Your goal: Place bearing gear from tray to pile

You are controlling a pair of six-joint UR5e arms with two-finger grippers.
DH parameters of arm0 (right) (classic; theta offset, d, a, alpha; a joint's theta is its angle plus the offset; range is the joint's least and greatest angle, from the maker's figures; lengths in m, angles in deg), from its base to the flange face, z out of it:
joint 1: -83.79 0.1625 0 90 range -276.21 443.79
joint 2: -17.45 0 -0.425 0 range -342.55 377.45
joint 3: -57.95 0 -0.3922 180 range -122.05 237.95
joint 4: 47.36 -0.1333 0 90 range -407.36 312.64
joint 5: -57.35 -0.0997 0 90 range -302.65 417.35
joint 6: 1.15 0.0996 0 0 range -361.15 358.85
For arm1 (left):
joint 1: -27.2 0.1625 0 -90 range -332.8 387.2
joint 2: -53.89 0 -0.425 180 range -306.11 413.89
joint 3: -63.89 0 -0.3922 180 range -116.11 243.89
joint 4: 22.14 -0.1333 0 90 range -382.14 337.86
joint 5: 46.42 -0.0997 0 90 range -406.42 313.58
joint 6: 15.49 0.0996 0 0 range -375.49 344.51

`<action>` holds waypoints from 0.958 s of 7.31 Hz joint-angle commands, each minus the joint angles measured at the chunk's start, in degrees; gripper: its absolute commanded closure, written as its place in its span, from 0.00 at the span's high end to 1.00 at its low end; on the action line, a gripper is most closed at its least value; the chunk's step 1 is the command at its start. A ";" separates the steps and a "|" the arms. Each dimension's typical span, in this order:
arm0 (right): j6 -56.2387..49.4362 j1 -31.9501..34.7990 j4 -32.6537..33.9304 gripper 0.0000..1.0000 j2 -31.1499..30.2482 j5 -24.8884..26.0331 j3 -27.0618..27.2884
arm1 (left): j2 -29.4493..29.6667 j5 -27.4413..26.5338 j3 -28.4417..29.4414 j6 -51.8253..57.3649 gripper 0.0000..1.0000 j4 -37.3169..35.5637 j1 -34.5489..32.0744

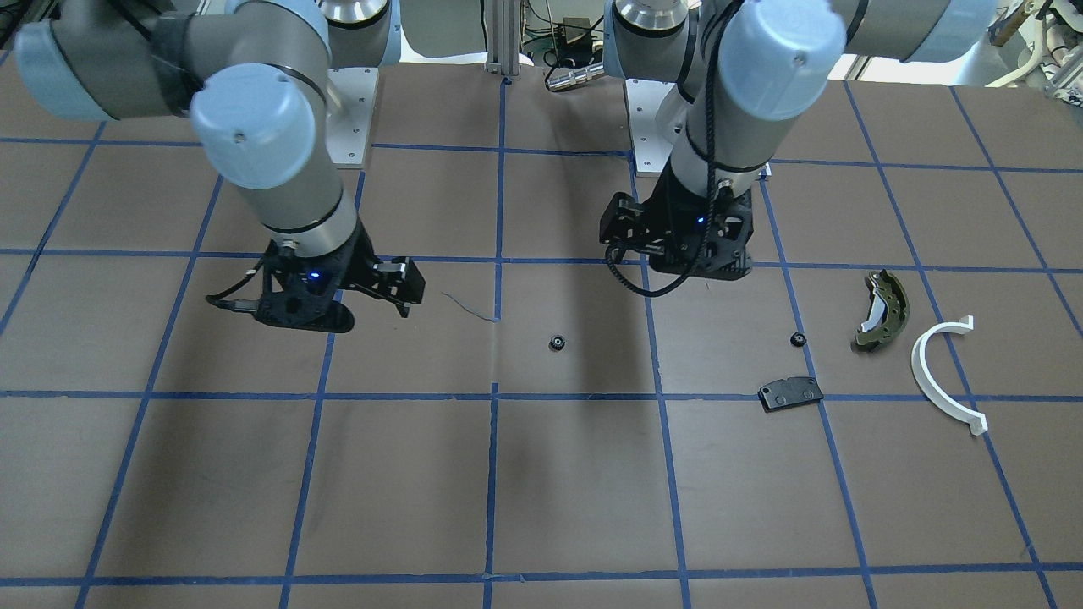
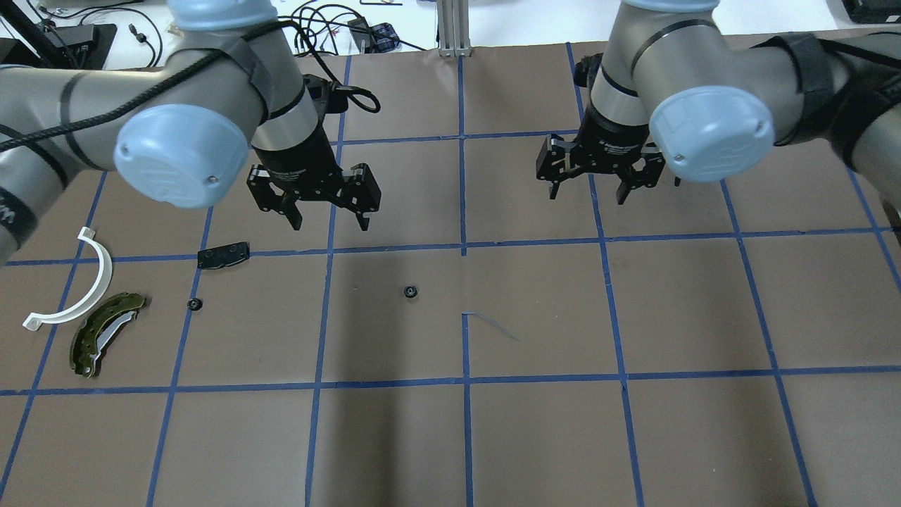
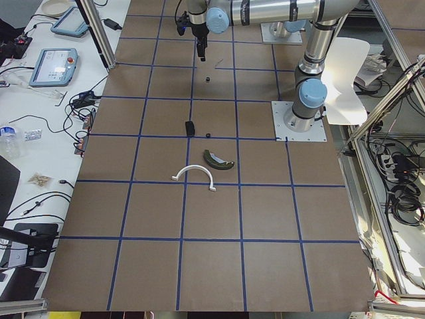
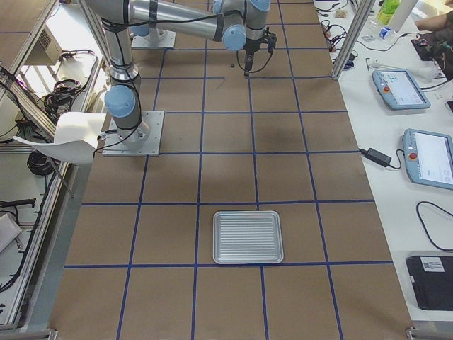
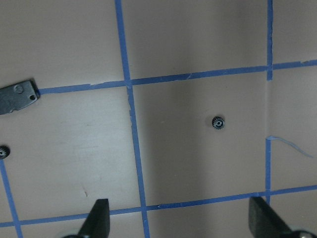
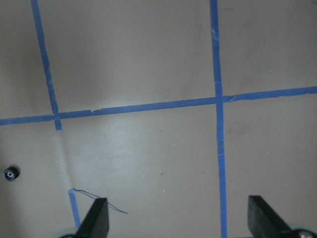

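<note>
Now | bearing gear (image 2: 410,291) mid-table | pile (image 2: 84,348) well apart | left tool (image 2: 330,225) spread

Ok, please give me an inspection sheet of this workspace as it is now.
Surface: brown table with blue tape grid.
Job's things: tray empty; one gear mid-table, second gear beside the pile of shoe, arc, plate.
Clutter: thin strand on the table.
Pincers: left pincer and right pincer open, empty, above the table.
Cables: black cable looped at left wrist.
Surroundings: pendants on side bench.
</note>
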 commanded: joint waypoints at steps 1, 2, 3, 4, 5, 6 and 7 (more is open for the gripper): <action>-7.83 -5.29 -6.31 1.00 -4.95 0.23 -0.07 | 5.82 0.01 -4.89 -7.75 1.00 -12.00 -4.40; -7.86 -5.39 -7.83 1.00 -7.59 1.63 -0.07 | 8.02 -0.08 -7.01 -9.44 0.97 -15.30 -5.54; -7.86 -5.31 -8.37 1.00 -9.27 5.30 -0.16 | 9.70 -0.08 -8.16 -9.37 0.97 -18.46 -6.34; -7.86 -5.04 -8.89 1.00 -9.63 5.07 -0.24 | 11.45 -0.08 -9.30 -9.45 0.97 -21.37 -6.78; -7.77 -5.21 -8.99 1.00 -9.81 5.07 -0.24 | 12.51 -0.17 -10.71 -9.46 0.97 -23.74 -6.96; -7.51 -5.22 -8.99 1.00 -9.81 5.07 -0.16 | 13.05 -0.17 -12.81 -9.28 0.97 -27.25 -6.96; -7.51 -5.22 -9.33 1.00 -9.90 5.07 -0.16 | 13.31 -0.17 -14.74 -9.28 0.97 -29.29 -6.96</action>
